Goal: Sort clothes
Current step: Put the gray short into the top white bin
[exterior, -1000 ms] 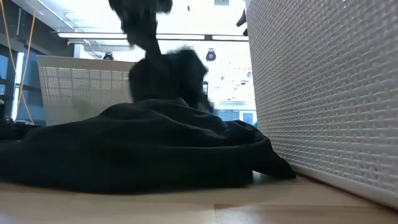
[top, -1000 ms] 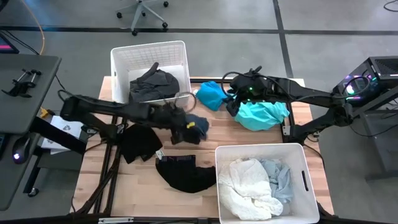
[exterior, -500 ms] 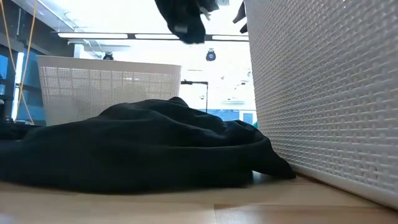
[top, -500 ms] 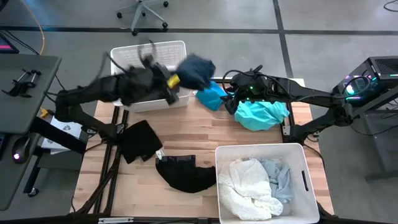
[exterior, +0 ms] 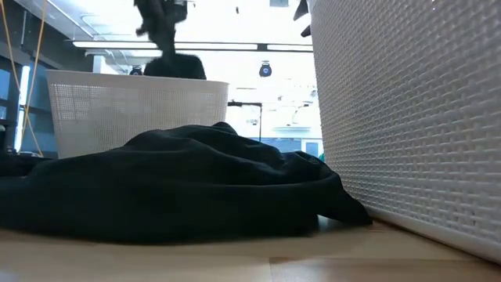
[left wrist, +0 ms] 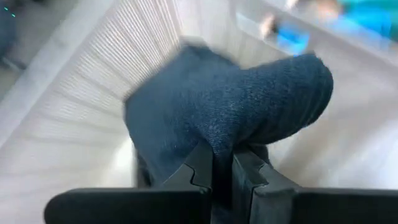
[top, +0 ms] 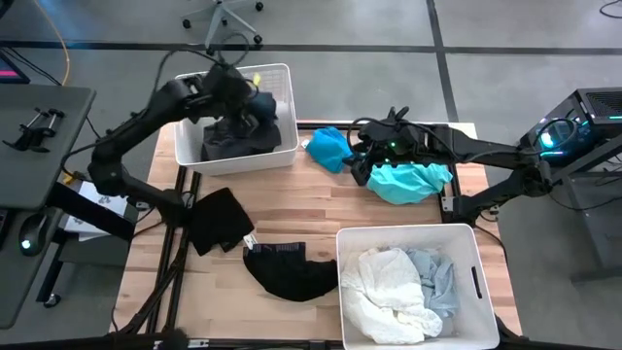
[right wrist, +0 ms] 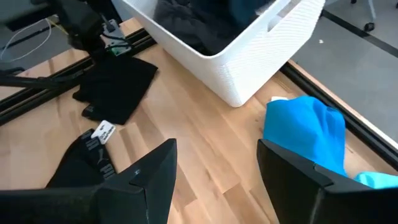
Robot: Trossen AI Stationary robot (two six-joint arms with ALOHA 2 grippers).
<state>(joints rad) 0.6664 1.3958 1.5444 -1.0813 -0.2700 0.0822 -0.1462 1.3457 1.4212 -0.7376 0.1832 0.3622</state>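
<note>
My left gripper (top: 248,102) is shut on a dark blue garment (left wrist: 230,112) over the far-left white bin (top: 194,87), which holds dark grey clothes (top: 238,136). The gripper also shows in the low view (exterior: 160,23). My right gripper (right wrist: 211,180) is open and empty above the table, between a bright blue garment (top: 328,148) and a turquoise garment (top: 413,180). Two black garments (top: 219,219) (top: 287,272) lie flat on the table. The near-right white bin (top: 471,243) holds white and pale grey-blue clothes. My left gripper pinches a bunched fold of the dark blue garment (left wrist: 214,149) between its two fingers. The cloth bulges out past the fingertips. The garment hangs below the gripper (exterior: 176,66) at the bin's rim. Whether it touches the clothes in the bin, I cannot tell.
The wooden table has bare room at its middle (top: 311,209). Black frame bars (top: 170,253) run along the table's left side. A desk with a mouse stands left of the table (top: 34,233). An office chair (top: 224,19) stands beyond the far edge.
My left gripper has risen from the table's middle with the dark blue garment and swung toward the far left, over the far-left bin. The garment has been lifted clear of the table and now hangs at the bin. My right arm has kept still.
</note>
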